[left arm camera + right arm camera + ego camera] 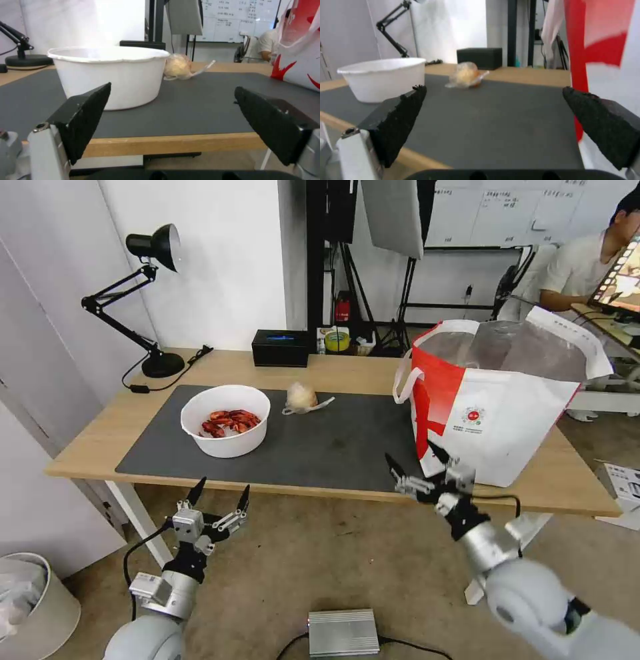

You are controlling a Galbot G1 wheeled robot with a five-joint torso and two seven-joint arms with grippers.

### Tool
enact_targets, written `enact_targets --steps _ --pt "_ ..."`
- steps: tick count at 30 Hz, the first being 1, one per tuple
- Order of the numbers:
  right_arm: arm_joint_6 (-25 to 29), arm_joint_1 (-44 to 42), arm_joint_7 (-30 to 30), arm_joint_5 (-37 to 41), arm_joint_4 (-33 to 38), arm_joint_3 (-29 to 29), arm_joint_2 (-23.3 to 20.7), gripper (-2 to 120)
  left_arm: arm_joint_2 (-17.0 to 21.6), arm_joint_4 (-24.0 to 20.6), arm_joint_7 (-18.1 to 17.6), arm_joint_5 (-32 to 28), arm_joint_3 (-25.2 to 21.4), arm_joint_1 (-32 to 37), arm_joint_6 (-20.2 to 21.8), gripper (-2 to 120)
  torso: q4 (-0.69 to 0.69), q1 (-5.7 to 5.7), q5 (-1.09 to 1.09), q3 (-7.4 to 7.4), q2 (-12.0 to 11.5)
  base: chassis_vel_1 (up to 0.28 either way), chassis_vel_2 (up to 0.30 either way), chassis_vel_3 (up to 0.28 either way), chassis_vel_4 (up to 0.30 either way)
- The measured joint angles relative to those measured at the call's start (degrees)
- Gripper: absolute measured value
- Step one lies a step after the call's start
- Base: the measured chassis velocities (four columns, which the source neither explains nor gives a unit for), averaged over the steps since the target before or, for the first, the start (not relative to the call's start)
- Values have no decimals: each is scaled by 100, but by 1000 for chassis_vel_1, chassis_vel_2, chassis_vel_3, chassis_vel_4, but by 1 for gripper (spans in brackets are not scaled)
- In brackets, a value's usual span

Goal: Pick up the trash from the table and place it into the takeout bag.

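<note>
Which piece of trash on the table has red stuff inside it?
The white round bowl, holding red crayfish shells. The other piece, the beige wrapped ball behind it on the dark grey mat, shows no red.

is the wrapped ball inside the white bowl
No, the wrapped ball lies on the grey mat beside the white bowl.

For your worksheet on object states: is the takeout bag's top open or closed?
Open: the takeout bag stands upright, its mouth spread wide, showing silver lining.
</note>
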Motion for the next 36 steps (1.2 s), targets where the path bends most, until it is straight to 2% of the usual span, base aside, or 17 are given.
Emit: enact_targets --steps 21,36 --pt "77 -117 170 -240 -99 -101 173 100 -58 -27 10 95 0 115 -22 100 1 1 0 1 0 0 0 0 0" --pt "49 87 16 -32 -240 -166 183 100 -160 -61 10 181 -13 176 -46 100 0 0 0 0 -1 0 0 0 0"
